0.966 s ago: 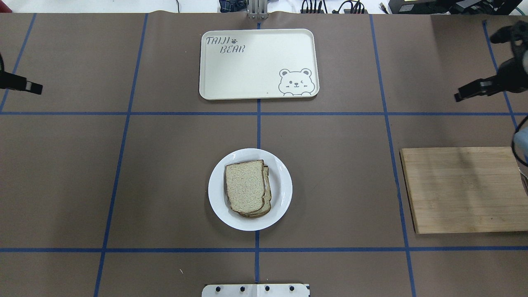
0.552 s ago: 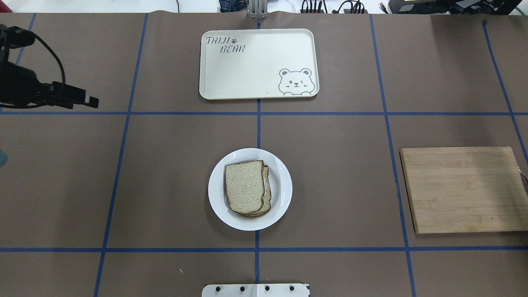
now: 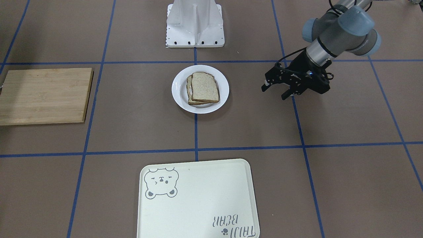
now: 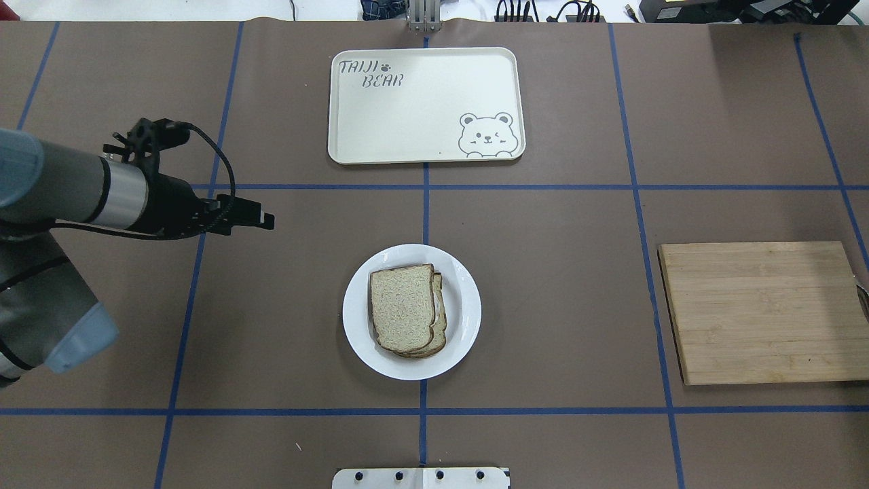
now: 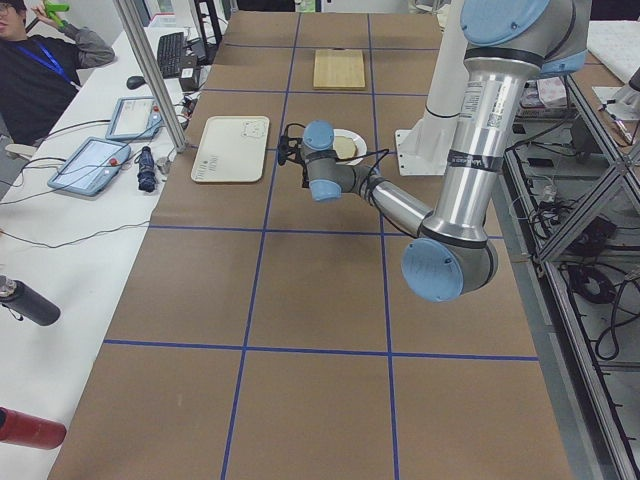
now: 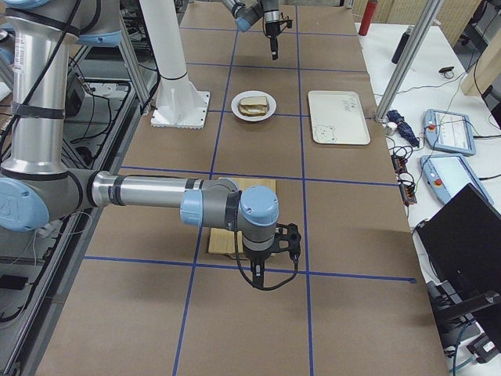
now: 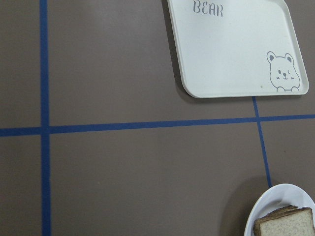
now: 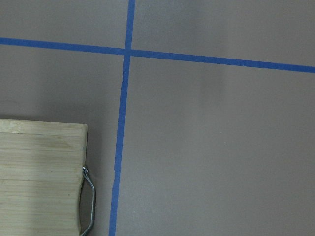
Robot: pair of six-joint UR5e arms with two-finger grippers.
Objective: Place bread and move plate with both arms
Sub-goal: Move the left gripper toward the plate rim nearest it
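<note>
Bright, even light falls from above on the brown table (image 4: 557,272). Shadows are soft and short: a faint dark ring hugs the plate (image 4: 468,319), and thin ones edge the tray (image 4: 421,102) and the cutting board (image 4: 760,312). The plate's glossy rim carries small white highlights. The fixed views are sharp, while both wrist views are slightly soft.

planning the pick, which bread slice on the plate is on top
The slice toward the robot's left, its whole face showing; the other slice only peeks out from under it along one edge.
</note>
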